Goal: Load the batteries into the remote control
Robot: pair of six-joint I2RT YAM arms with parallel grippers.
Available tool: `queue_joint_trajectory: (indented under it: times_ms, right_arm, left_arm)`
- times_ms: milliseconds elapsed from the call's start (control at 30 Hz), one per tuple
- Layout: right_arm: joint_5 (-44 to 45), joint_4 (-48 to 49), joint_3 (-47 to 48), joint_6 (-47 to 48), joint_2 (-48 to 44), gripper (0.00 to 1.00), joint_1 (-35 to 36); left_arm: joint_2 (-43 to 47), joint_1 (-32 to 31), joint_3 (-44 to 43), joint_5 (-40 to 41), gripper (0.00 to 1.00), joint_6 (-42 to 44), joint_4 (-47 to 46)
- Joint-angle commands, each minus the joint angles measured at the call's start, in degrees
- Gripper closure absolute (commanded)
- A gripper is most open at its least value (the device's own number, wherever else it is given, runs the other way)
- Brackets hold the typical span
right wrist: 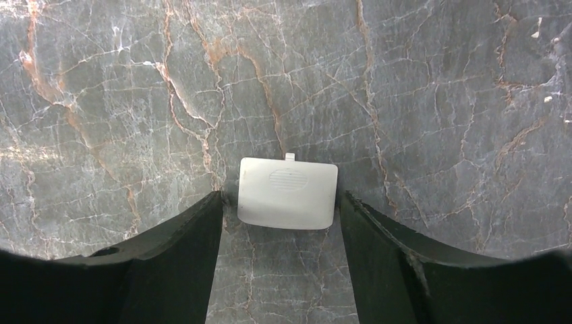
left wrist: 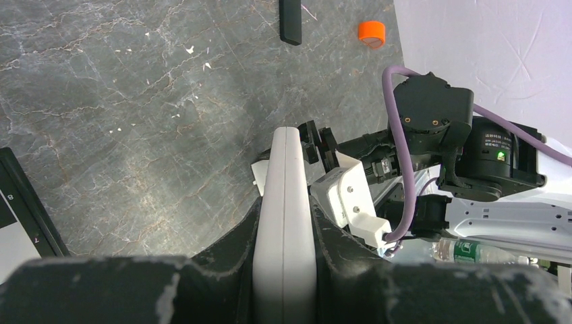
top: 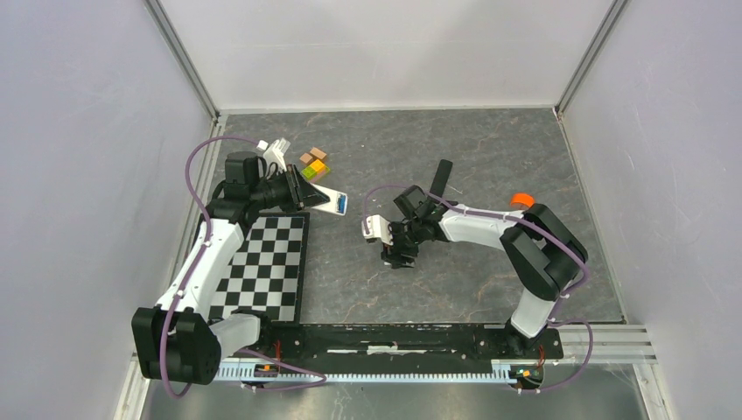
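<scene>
My left gripper (top: 306, 194) is shut on the white remote control (top: 327, 200) and holds it above the table. A bright blue patch, seemingly the blue battery (top: 341, 206), shows at the remote's free end. In the left wrist view the remote (left wrist: 284, 202) stands edge-on between the jaws of the left gripper (left wrist: 286, 206). The purple battery is not visible. My right gripper (top: 398, 255) points down at the table. In the right wrist view the right gripper (right wrist: 280, 202) is open, with a white battery cover (right wrist: 288, 192) flat on the table between its fingertips.
A slim black bar (top: 440, 179) and an orange round cap (top: 522, 199) lie behind the right arm. Coloured blocks (top: 313, 164) sit at the back left. A checkerboard (top: 267, 267) lies at the front left. Walls enclose the table.
</scene>
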State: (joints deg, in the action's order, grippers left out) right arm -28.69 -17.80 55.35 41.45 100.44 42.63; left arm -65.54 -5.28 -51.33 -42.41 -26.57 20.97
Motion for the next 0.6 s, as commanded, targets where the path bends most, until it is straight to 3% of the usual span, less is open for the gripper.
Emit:
queue_joint_trajectory:
  times_ms: [0,267,433,567]
  right_arm:
    - [3.82,-4.79,-0.25,1.53,3.64,0.31,0.08]
    - [5.91,-5.40,-0.13,0.71,4.32,0.52,-0.01]
    - [8.83,-0.82,-2.30,-1.74,1.44,0.56,-0.01]
    - [8.20,2.50,-4.77,-3.21,-2.09,0.57,0.01]
  left_arm:
    - [0.09,-0.26,-1.24,-1.63,0.98,2.22,-0.84]
    - [0.02,-0.27,-1.06,-1.32,0.98,1.88,-0.89]
    - [0.21,-1.96,-0.05,1.52,0.98,0.32,-1.29]
    - [-0.73,-7.83,3.51,4.96,0.98,-5.21,-7.17]
